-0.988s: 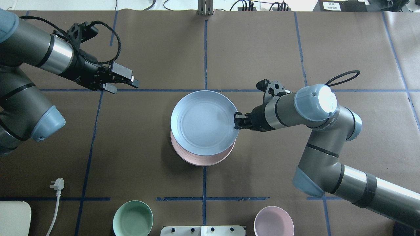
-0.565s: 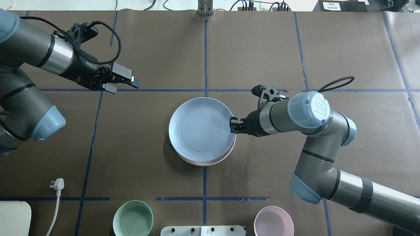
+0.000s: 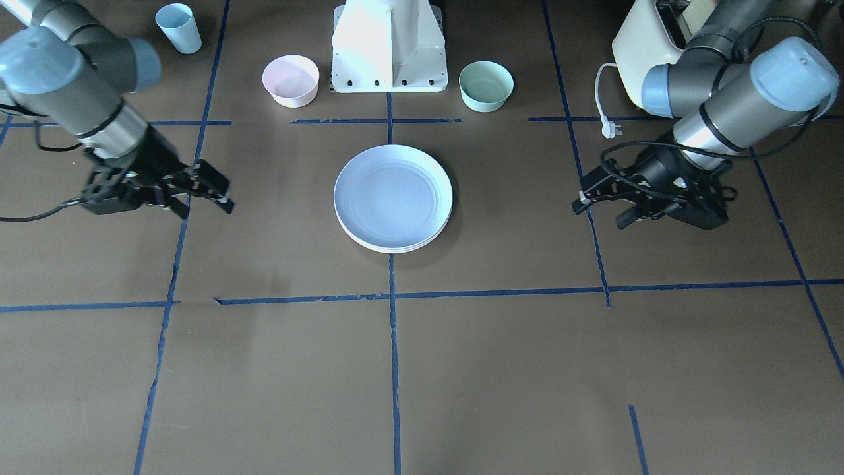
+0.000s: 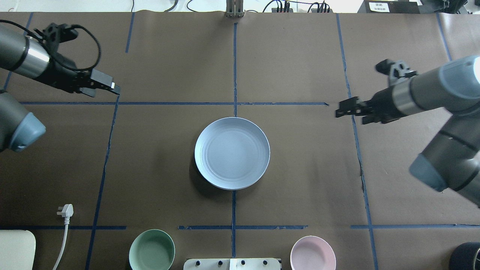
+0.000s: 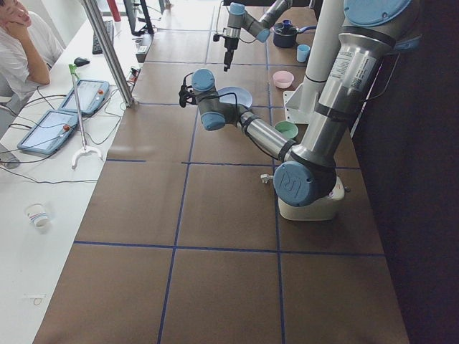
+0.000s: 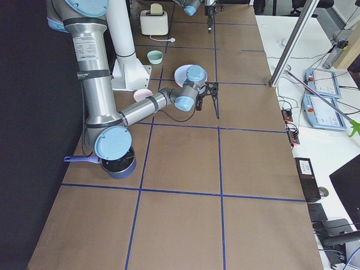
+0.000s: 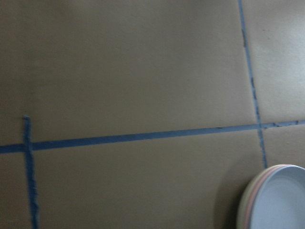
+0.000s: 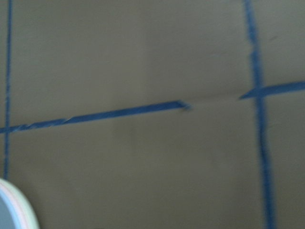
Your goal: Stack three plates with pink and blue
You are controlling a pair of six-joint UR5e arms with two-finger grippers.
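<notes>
Now | three plates (image 4: 231, 153) stacked at worktop (image 4: 300, 56) centre, blue on top | left hand (image 4: 107, 92) and right hand (image 4: 350, 117) both spread, empty, well apart from them | judged light, rigid, smooth, chippable: pinch the raised rim.

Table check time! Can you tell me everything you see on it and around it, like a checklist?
Surface: brown paper table with blue tape lines.
Job's things: blue plate tops the stack; the rims of the pink plate and cream plate peek out beneath it.
Clutter: green bowl, pink bowl, blue cup, toaster, dark pot.
Grippers: left gripper and right gripper are both open, fingers empty, well away from the plates.
Cables: white plug with its cord lies on the table; a black cable loops at each wrist.
Surroundings: person and teach pendants at the side bench.
</notes>
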